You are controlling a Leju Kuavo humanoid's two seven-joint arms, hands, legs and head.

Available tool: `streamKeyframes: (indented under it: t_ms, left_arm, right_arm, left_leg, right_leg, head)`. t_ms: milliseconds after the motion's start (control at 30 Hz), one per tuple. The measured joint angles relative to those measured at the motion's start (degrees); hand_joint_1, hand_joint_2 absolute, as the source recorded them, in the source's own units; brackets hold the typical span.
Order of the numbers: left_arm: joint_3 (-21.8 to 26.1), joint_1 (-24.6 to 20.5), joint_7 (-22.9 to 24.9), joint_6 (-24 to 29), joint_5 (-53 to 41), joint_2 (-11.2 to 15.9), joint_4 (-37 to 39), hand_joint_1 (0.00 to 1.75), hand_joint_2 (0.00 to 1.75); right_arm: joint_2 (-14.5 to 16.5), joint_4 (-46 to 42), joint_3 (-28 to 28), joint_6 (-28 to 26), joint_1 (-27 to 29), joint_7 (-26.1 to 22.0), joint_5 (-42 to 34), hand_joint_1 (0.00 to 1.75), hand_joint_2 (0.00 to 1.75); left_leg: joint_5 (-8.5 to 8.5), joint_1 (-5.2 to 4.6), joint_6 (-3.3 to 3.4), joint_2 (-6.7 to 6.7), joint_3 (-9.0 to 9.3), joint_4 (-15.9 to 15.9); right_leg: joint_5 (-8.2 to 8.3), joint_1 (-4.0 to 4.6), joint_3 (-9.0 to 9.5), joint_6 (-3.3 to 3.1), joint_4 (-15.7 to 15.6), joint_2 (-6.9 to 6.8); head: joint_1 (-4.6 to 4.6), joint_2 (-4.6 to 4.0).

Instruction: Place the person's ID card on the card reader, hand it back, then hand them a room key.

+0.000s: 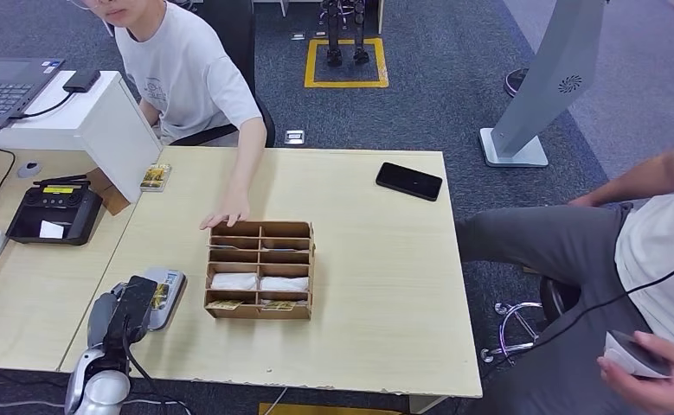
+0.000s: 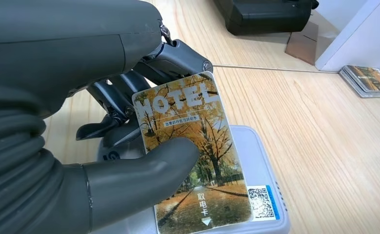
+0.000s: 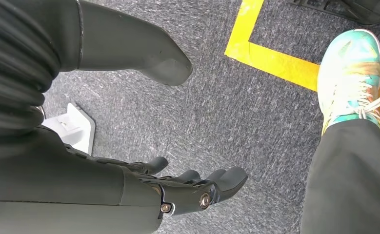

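Bright, even light; sharp focus

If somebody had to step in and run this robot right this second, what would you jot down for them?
Left robot hand: pinches the autumn-tree printed "MOTEL" card between thumb and fingers, right over the flat grey card reader at the near left of the pale wooden table. Whether the card touches the reader, I cannot tell.
Right robot hand: holds nothing, fingers apart, hanging over the grey carpet.
More cards lie in the brown wooden compartment box, where the seated person's hand rests at its far corner.
Done: card brought to the reader.
Left: hand the card back, then hand over a room key.
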Motion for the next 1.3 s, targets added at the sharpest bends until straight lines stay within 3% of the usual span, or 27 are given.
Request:
streamKeyframes:
  t_ms: [233, 433, 700, 900, 1100, 1233, 1300]
  left_arm:
    - [0.54, -0.17, -13.96, 0.47, 16.48, -1.62, -3.08, 1.75, 1.75]
    - [1.95, -4.21, -19.52, 8.43, 15.94, -1.78, -7.04, 1.75, 1.75]
    - [2.15, -12.42, -19.41, 15.7, 4.46, 0.99, -8.32, 1.75, 1.75]
    - [1.66, -16.91, -19.4, 25.22, -16.45, 3.53, -5.13, 1.75, 1.75]
    - [3.92, -18.97, -23.07, 26.61, -25.48, 3.89, -1.36, 1.75, 1.75]
    - [5.23, -19.25, -24.38, 26.63, -26.21, 3.65, 0.14, 0.0, 1.75]
    - [5.39, -19.3, -24.69, 26.63, -25.53, 3.61, 0.85, 0.0, 1.75]
  right_arm:
    - [0.0, 0.0, 1.03, 0.0, 0.0, -0.08, 0.0, 0.0, 1.75]
    - [0.0, 0.0, 2.67, 0.38, -0.11, -0.15, 0.0, 0.0, 1.75]
    - [-0.03, 0.0, 5.44, 1.41, -0.4, 0.18, 0.0, 0.0, 1.75]
    - [-0.07, 0.0, 7.74, 1.62, -0.68, -0.38, 0.0, 0.0, 1.75]
    - [-0.11, 0.0, 8.92, 1.61, -0.85, -0.52, 0.0, 0.0, 1.75]
    - [-0.21, 0.02, 9.46, 1.89, -0.84, -0.03, 0.0, 0.0, 1.75]
    - [-0.27, 0.02, 9.51, 2.1, -0.84, 0.09, 0.0, 0.0, 1.75]
  left_leg:
    - [0.04, 0.03, 0.01, 0.0, -0.06, 0.01]
    - [0.08, 0.05, 0.0, -0.03, -0.08, 0.03]
    - [0.13, 0.07, -0.07, -0.01, -0.09, 0.03]
    - [0.13, 0.05, -0.07, 0.0, -0.1, 0.03]
    - [0.13, 0.04, -0.07, 0.02, -0.11, 0.03]
    - [0.13, 0.04, -0.07, 0.06, -0.11, 0.03]
    - [0.13, 0.04, -0.07, 0.05, -0.12, 0.04]
  right_leg:
    - [0.05, 0.01, -0.05, 0.0, 0.0, -0.02]
    - [0.06, 0.01, -0.07, -0.01, 0.0, -0.03]
    - [0.09, 0.02, -0.1, -0.04, 0.02, 0.0]
    - [0.1, 0.02, -0.12, -0.05, 0.02, 0.03]
    - [0.1, 0.01, -0.12, -0.04, 0.02, 0.05]
    - [0.1, 0.01, -0.15, -0.04, 0.02, 0.1]
    - [0.1, 0.01, -0.16, -0.04, 0.01, 0.1]
  head:
    - [0.01, 0.0]
    - [0.0, 0.0]
    - [0.01, 0.0]
    - [0.01, 0.0]
    - [0.01, 0.0]
    - [0.01, 0.0]
    - [0.01, 0.0]
